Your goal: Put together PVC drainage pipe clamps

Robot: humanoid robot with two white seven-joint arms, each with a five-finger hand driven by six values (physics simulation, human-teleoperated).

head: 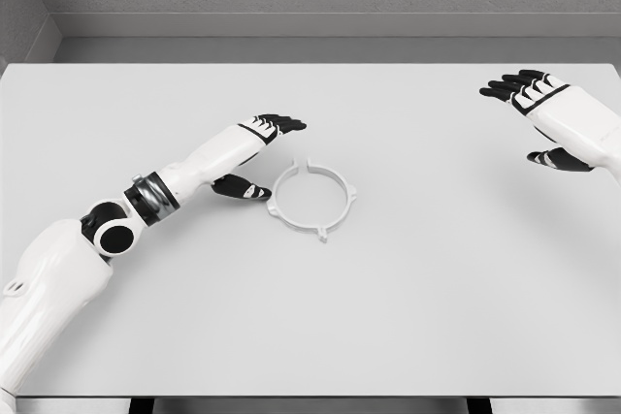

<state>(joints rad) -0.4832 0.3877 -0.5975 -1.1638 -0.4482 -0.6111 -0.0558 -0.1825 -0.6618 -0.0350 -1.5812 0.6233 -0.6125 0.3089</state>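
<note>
A: Head view: what is lying on the white table [408,317]?
B: The left hand [260,147], fingers released, is hovering; the right hand [543,113] is likewise relaxed.
A: The clamp ring [310,203]?
B: Just beside the left thumb.

Open table [417,317] all around clamp ring [310,201] (left hand [257,157] just beside).

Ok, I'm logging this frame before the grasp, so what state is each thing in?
pipe clamp ring: lying flat on the table, not held.
left hand: open, fingers extended, thumb close by the ring's left edge; contact unclear.
right hand: open, raised at the far right, holding nothing.
</note>
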